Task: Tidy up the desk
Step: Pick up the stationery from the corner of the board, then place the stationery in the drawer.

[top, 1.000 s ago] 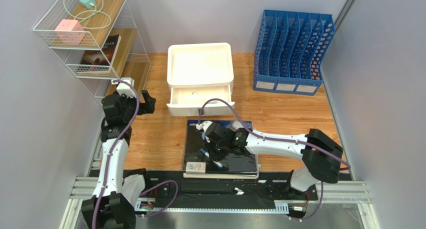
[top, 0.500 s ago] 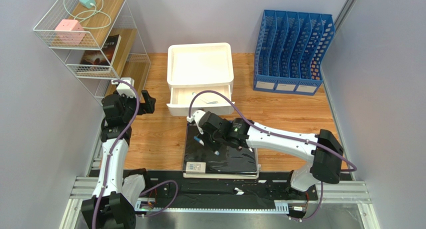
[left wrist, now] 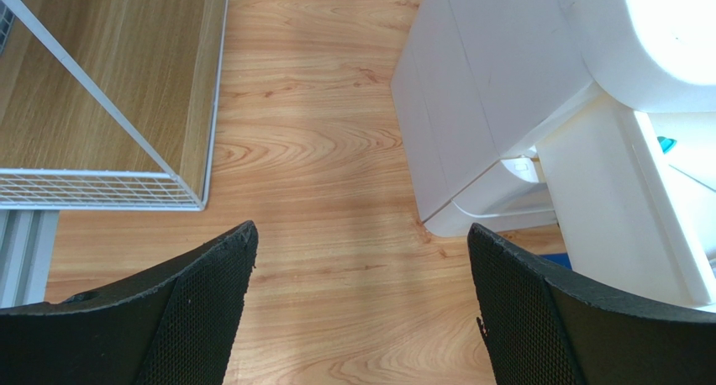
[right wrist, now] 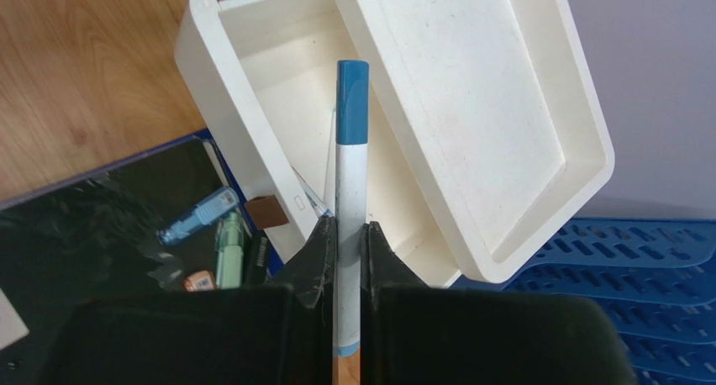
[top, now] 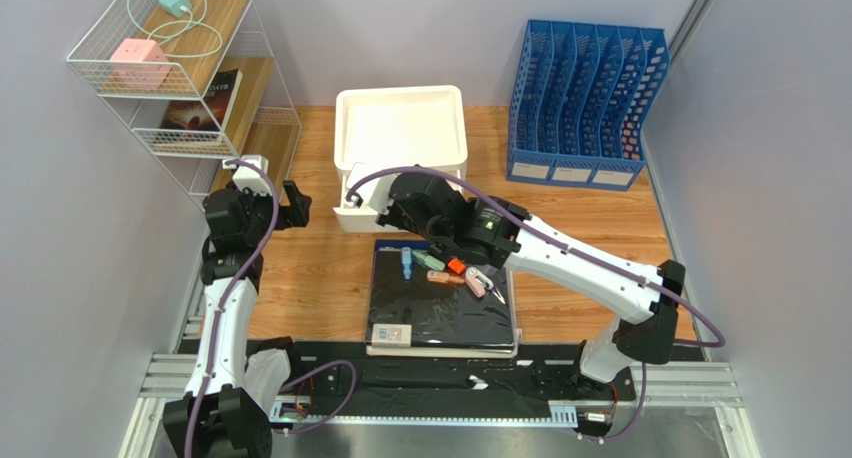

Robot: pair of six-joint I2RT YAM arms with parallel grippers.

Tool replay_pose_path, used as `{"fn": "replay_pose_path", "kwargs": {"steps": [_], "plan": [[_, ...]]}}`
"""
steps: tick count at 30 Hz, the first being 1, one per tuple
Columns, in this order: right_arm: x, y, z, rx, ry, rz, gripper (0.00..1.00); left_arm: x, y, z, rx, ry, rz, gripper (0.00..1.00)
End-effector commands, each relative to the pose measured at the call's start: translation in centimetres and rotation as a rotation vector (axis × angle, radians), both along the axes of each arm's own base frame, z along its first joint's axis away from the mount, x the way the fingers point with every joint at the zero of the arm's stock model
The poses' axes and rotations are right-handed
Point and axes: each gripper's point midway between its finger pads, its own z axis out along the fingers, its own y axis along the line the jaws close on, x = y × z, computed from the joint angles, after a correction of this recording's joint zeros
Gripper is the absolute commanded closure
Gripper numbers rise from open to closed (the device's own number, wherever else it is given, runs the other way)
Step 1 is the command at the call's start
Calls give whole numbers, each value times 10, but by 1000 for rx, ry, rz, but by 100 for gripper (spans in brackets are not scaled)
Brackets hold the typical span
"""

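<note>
The right tool [right wrist: 349, 234], clamped on a blue-capped white marker [right wrist: 351, 150], has lifted it off the black folder [top: 440, 318] toward the open drawer [right wrist: 210, 74] at upper centre. The worktop [top: 310, 278] across mid-frame gets tidier, while the left tool [left wrist: 361, 309] gapes idle.

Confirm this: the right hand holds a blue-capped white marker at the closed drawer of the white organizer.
Wrong on one point: the drawer is open, not closed, per the right wrist view. The right hand does hold the blue-capped white marker at it.
</note>
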Motion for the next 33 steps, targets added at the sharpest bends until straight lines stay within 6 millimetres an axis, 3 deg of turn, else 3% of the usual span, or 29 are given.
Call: {"fn": "replay_pose_path", "kwargs": {"steps": [1, 9, 27, 28, 32, 33], "plan": [[18, -4, -12, -230, -128, 67, 100, 3, 2, 9, 22, -45, -8, 1], [32, 0, -35, -330, -161, 76, 100, 3, 2, 9, 21, -44, -6, 1], [71, 7, -49, -328, -117, 34, 99, 5, 5, 9, 27, -47, 7, 1], [73, 7, -45, -318, -123, 19, 83, 5, 6, 9, 27, -46, 10, 1], [75, 6, -30, -260, -152, -18, 44, 5, 5, 9, 27, -48, 6, 1], [76, 4, -24, -243, -164, -31, 0, 5, 5, 9, 27, -50, 6, 1]]}}
